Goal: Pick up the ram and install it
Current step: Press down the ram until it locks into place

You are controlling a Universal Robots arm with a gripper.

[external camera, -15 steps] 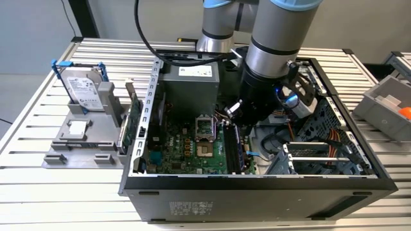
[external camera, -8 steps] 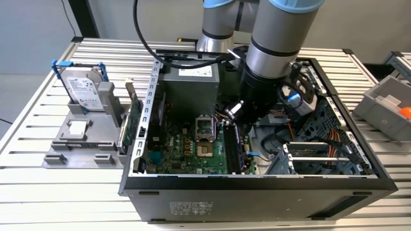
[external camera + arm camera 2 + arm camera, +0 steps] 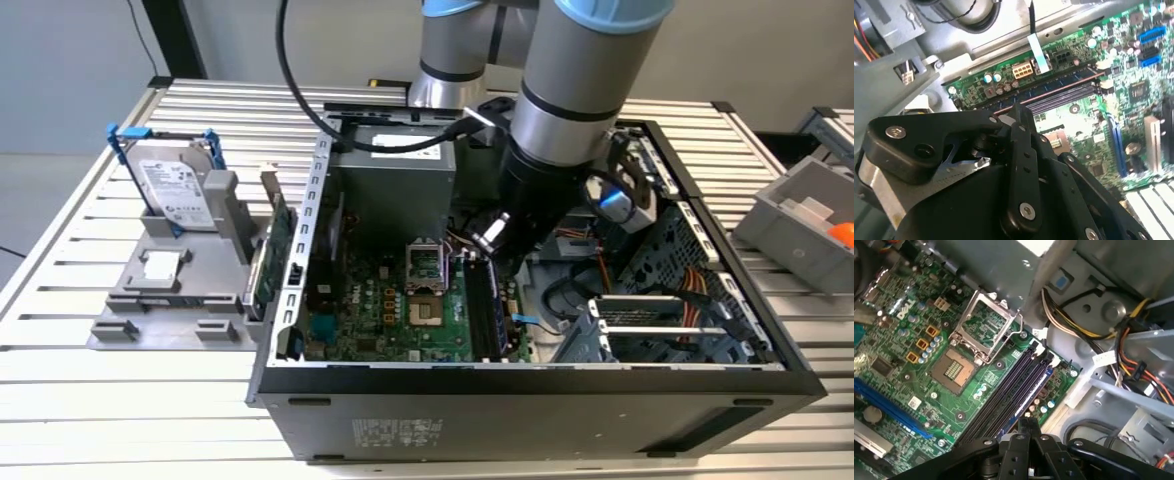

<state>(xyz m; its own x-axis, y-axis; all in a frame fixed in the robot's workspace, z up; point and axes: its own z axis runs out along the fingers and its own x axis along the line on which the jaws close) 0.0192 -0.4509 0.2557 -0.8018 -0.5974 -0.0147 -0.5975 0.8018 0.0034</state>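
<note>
Inside the open computer case (image 3: 534, 400), the ram (image 3: 487, 305) shows as a slim dark stick standing on edge in the memory slots, beside the green motherboard (image 3: 400, 310). In the first wrist view the ram (image 3: 1030, 389) is the blue-edged strip in the outermost of the dark slots. My gripper (image 3: 487, 245) hangs low in the case just over one end of the slots. In both wrist views its black fingers meet, and the gripper (image 3: 1027, 424) (image 3: 1021, 112) is shut with nothing seen between them. Whether the fingertips touch the ram cannot be told.
The open CPU socket (image 3: 954, 370) lies beside the slots. Bundled cables (image 3: 1134, 360) and a drive cage (image 3: 667, 320) crowd the other side. Outside the case, a grey holder carries a hard drive (image 3: 180, 185) and a green card on edge (image 3: 276, 255). A grey bin (image 3: 807, 215) stands at the exterior view's right.
</note>
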